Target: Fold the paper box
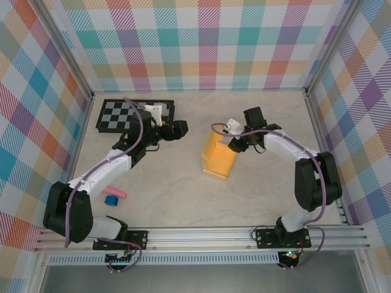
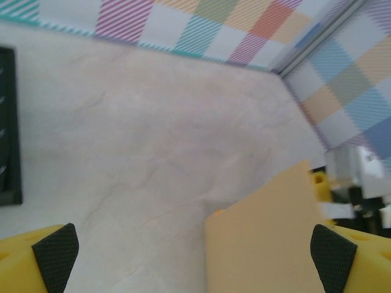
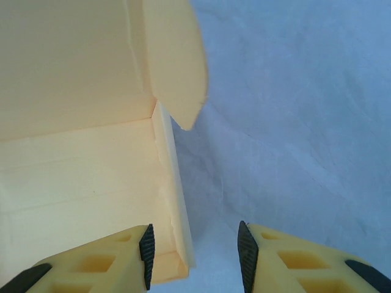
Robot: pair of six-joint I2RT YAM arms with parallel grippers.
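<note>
Yellow-fingered right gripper (image 3: 195, 245) stood part-open, released, astride the box (image 3: 79, 152) edge; left gripper (image 2: 194, 247) gaped empty over marbled table (image 2: 153, 134), plaid walls (image 1: 201, 43).

I see the paper box (image 1: 219, 160) on the desk (image 1: 183, 201), a little right of the middle and well clear of the walls. It is thin, plain yellow-orange card, partly folded rather than flat. From above it reads as a small open shape, with a panel standing up at its far end and a lower, boxier part nearer to me. In the right wrist view I look into its inside: a creased pale floor, a narrow side wall upright along the right edge, and a flap with a rounded corner jutting out past that wall at the back. In the left wrist view one flat face stands upright with a slanted top edge.
</note>
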